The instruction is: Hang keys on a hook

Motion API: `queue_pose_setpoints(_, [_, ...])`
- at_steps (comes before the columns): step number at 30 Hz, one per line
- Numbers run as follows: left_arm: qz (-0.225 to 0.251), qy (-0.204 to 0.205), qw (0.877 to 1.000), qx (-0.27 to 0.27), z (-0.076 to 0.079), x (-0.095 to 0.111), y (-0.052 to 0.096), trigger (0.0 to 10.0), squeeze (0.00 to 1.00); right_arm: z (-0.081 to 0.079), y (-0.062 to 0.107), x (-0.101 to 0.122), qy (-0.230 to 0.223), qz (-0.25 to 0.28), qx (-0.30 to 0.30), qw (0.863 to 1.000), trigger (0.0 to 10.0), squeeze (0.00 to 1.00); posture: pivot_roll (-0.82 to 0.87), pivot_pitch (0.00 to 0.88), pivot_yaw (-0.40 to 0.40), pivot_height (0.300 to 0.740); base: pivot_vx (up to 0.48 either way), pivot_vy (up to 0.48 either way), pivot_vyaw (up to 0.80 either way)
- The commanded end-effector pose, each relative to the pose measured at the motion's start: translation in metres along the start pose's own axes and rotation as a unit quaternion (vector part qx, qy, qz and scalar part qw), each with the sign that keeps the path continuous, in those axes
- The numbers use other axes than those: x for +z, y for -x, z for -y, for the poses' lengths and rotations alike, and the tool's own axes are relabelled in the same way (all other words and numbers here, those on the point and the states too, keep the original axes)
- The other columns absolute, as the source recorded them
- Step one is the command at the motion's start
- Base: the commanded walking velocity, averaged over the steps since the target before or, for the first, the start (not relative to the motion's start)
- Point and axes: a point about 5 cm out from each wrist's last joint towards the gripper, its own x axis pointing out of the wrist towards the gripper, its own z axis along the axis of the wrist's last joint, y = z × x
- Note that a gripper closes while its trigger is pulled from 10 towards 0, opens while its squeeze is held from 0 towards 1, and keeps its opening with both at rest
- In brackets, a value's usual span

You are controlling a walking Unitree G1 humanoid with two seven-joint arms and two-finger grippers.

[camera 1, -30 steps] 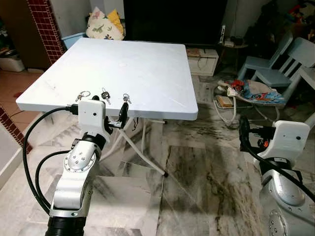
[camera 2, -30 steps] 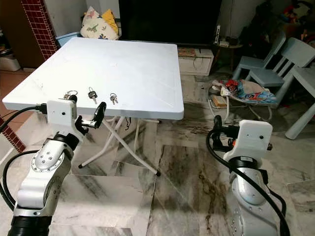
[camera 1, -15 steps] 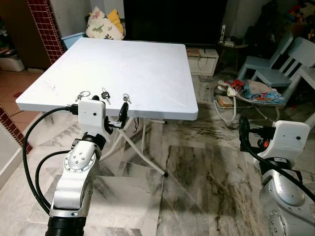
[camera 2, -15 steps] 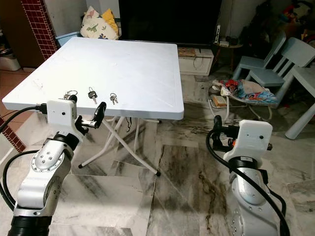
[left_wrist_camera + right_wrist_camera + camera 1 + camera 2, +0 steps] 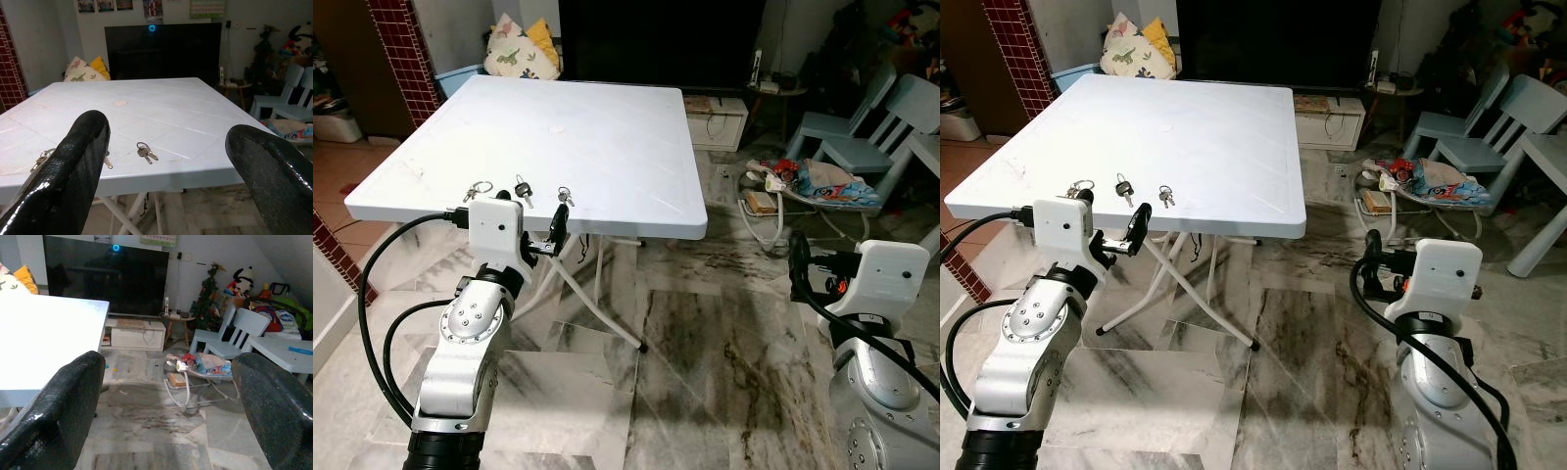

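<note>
- 3 sets of keys (image 5: 520, 186) lie near the front edge of the white table (image 5: 607, 127).
- My left gripper (image 5: 540, 232) hovers just before that edge, fingers wide apart, holding nothing.
- My right gripper (image 5: 1369, 266) is spread wide and bare over the marble floor (image 5: 1312, 323).

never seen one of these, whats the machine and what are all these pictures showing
It is a humanoid robot with two silver arms, each ending in two black fingers. Two pictures come from its head, looking down; two come from its wrists, looking along the fingers. The left gripper is open, just in front of the near edge of a white folding table, holding nothing. Three sets of keys lie near that edge. The right gripper, also open and empty, hangs over the marble floor. I cannot make out a hook.
</note>
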Motion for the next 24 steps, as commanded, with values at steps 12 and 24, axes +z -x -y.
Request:
queue_pose_setpoints(12, [0.004,-0.006,1.000,0.007,0.000,0.003,0.000,10.0,0.00,-0.002,-0.002,0.001,-0.018,-0.003,0.004,1.000,10.0,0.00,0.01,0.000,-0.037,0.740,0.000,0.000,0.00])
queue_pose_setpoints(24, [-0.002,-0.019,1.000,0.022,0.001,-0.001,0.000,10.0,0.00,-0.017,-0.005,-0.007,-0.040,-0.032,0.018,0.999,10.0,0.00,0.01,0.000,-0.036,0.740,0.000,0.000,0.00])
